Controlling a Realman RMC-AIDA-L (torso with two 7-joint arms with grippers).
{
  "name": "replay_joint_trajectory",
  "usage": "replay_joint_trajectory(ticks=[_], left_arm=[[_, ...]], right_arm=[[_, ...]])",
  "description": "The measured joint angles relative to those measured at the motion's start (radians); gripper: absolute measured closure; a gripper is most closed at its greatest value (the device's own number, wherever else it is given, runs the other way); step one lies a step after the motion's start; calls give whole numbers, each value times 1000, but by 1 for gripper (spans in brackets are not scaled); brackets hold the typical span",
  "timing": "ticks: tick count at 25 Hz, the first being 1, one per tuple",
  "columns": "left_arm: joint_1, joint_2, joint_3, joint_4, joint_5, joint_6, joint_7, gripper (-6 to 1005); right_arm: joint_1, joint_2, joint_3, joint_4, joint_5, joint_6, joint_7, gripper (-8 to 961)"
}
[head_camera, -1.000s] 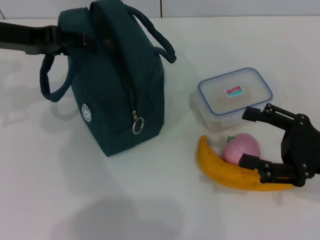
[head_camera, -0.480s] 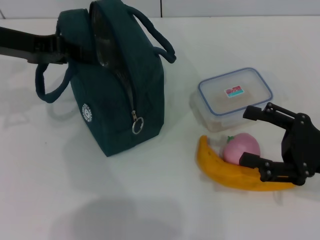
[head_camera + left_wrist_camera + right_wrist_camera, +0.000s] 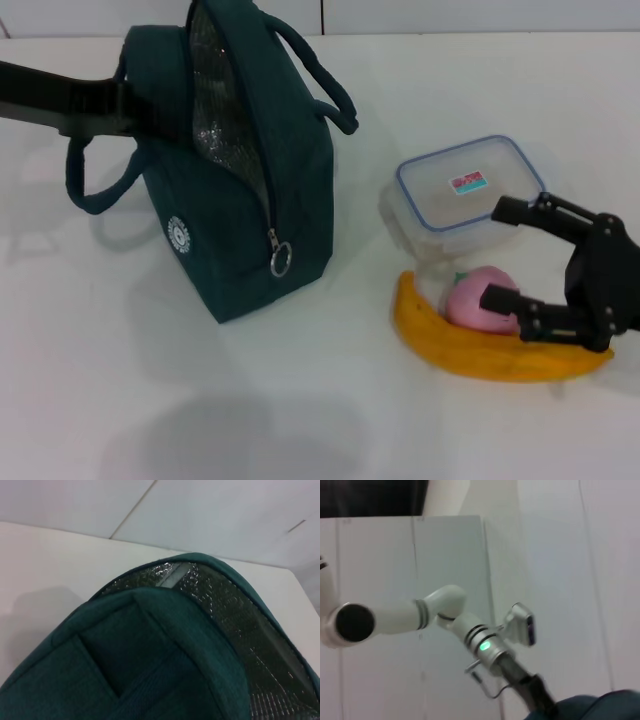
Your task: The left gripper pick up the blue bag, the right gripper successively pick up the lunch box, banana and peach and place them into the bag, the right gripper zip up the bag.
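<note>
Head view: left gripper [image 3: 125, 100] at nine o'clock grips the bag [image 3: 235, 210], its jaws hidden, seemingly to hold the foil-lined mouth open. Right gripper [image 3: 525, 260], jaws apart, hovers at four o'clock between lunch box [image 3: 468, 190], peach [image 3: 475, 298] and banana [image 3: 480, 350].

blue bag [image 3: 235, 215]: matt woven cloth, crinkled shiny foil lining [image 3: 235, 615], metal ring pull [image 3: 281, 259] | lunch box [image 3: 470, 192] beside right gripper [image 3: 507, 255]: clear glossy plastic | banana [image 3: 470, 350], peach [image 3: 478, 298] beneath its fingers: smooth, dull sheen | table [image 3: 300, 400]: smooth white, faintly glossy
</note>
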Motion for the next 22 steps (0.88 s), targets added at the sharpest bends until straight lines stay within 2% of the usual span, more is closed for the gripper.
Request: replay_joint_trajectory(ticks=[5, 14, 18, 22], left_arm=[[0, 0, -6, 3, -2, 54, -6, 965], [-1, -9, -3, 5, -14, 122, -68, 965], [2, -6, -5, -1, -58, 125, -89, 965], [1, -5, -4, -2, -68, 125, -94, 965]], right_arm=[[-7, 3, 74, 10, 15, 36, 32, 76], [-2, 4, 344, 87, 28, 349, 282, 76], [13, -1, 368, 115, 65, 515, 441, 77], [45, -2, 343, 132, 60, 608, 515, 77]])
